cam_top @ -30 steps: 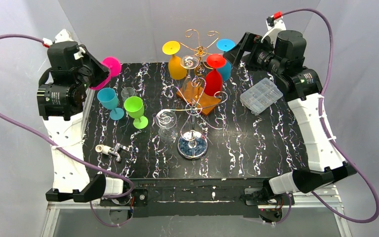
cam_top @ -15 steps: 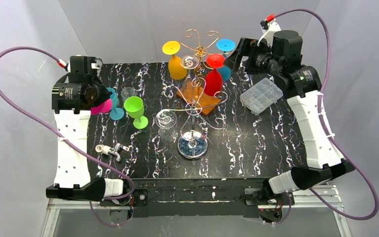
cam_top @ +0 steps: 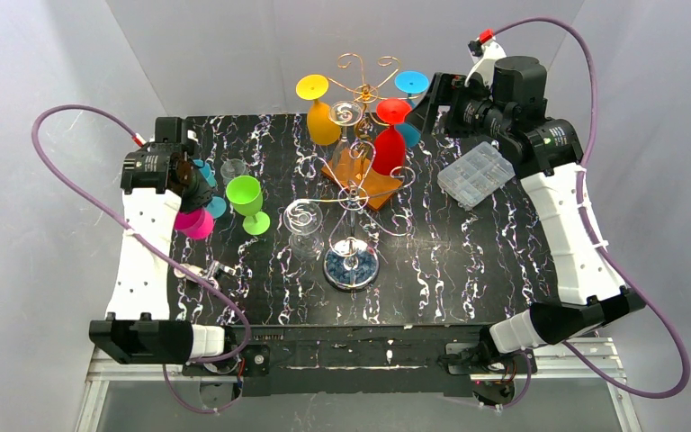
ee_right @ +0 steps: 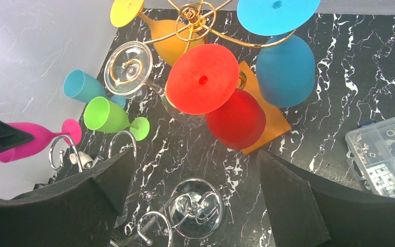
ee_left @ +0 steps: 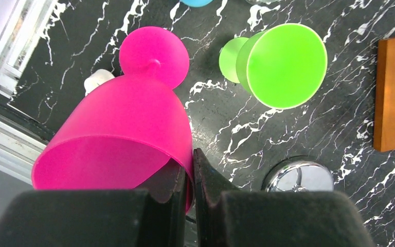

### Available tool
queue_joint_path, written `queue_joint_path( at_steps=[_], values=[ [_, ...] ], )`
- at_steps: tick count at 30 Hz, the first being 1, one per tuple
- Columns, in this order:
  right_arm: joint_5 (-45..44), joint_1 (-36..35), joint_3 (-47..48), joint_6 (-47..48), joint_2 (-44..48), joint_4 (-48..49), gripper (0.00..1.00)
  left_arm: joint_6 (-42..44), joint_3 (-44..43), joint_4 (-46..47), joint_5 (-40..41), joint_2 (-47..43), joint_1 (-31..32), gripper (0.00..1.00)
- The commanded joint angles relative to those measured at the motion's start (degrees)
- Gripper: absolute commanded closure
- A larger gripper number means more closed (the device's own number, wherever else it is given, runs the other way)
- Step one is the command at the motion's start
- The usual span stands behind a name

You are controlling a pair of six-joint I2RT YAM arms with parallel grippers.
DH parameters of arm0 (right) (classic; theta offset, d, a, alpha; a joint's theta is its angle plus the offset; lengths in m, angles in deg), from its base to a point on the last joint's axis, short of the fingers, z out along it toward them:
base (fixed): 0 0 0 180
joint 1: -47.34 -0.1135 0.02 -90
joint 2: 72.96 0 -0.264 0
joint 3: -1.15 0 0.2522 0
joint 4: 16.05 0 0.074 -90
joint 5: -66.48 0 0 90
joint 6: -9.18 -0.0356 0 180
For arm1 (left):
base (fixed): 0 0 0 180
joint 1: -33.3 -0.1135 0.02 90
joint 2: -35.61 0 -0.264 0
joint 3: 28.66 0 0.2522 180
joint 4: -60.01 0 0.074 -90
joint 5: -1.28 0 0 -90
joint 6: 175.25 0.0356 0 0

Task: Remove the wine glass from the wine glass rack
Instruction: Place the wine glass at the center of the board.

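L arm is working the put-down step. The left gripper (ee_left: pixel 190 164) is clamping tight on the rim of the pink wine glass (ee_left: pixel 128 113), which is hanging tilted, foot lowest, over the worktop (ee_left: pixel 226 118) at its left side. That's well apart from the wine glass rack (cam_top: pixel 352 196), which is standing mid-worktop w/ a red glass (cam_top: pixel 390 148) & others hanging on its arms. Can't tell if the foot is touching down. The right gripper (ee_right: pixel 194 157) is gaping wide, holding nothing, hovering by the rack's top tier. Next move prob. calls for tipping the glass upright, lowering it onto bare worktop near the green glass (ee_left: pixel 283 64) & white fitting (ee_left: pixel 96 80) w/o bumping either, then letting go.
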State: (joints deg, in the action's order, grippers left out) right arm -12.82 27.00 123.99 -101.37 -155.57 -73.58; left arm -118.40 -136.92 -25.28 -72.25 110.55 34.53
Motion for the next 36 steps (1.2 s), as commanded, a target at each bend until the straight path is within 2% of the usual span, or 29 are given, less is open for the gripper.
queue_joint_path(
  at_steps=[1,15,32,36],
  values=[
    [0.55,-0.32,2.02,1.13,-0.07,0.39,0.02,-0.88,4.07,4.64,-2.52,1.37,-1.14,1.00],
    [0.92,-0.67,3.78,1.26,-2.38,-0.67,0.02,-2.45,13.05,14.33,-4.95,8.95,-4.56,1.00],
    [0.61,-0.76,4.03,1.48,-2.57,-0.85,0.02,-2.98,14.23,17.03,-5.92,15.32,-5.04,1.00],
    [0.72,-0.76,4.28,1.35,-2.68,-0.99,0.02,-2.68,13.96,17.09,-5.91,15.16,-5.04,0.88]
  ],
)
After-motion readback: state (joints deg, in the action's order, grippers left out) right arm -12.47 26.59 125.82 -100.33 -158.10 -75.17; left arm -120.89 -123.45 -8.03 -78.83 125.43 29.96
